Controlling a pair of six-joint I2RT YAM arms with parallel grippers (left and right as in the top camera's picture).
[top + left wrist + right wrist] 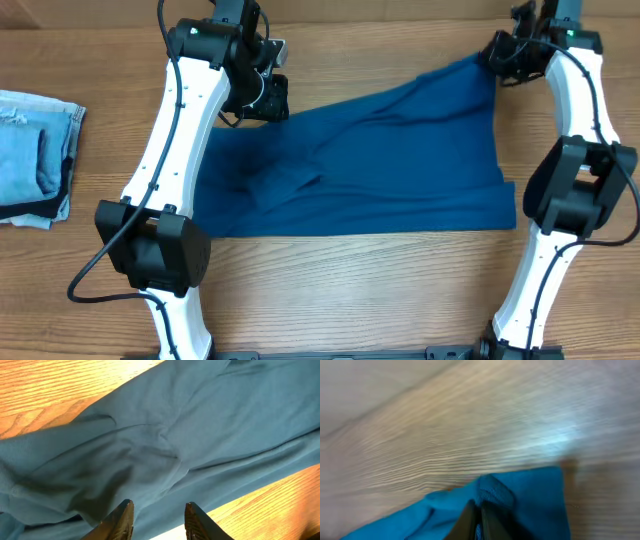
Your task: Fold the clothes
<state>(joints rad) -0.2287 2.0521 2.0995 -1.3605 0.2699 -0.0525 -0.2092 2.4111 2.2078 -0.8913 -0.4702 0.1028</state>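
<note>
Table [330,300]: pale wood with a plain grain, carrying everything listed below.

Shirt [400,160]: deep teal-blue soft cloth, spread across the middle of the table between the two arms. It is mostly flat, with creases and a bunched fold left of centre. Its near edge runs roughly straight along the front. Its far right corner is drawn up to a point at the back of the table. From the left wrist camera the cloth [165,435] fills most of the picture, with bare wood showing at the upper left and lower right.

Left arm [180,120]: white links with black joints, reaching from the front edge up over the left end of the shirt.

Right arm [580,130]: same build, reaching along the right side to the far corner of the shirt.

Denim stack [35,150]: pale blue with a dark edge, at the far left of the table, well apart from the shirt.

Left gripper [159,510]: held over the creased cloth. I see its two fingers [122,517] standing apart, with nothing caught between them.

Right gripper [480,512]: fingers pressed together on the shirt's corner [530,495], with blue fabric bunched around the tips. That view is blurred, so I cannot say how much cloth sits in the pinch.
</note>
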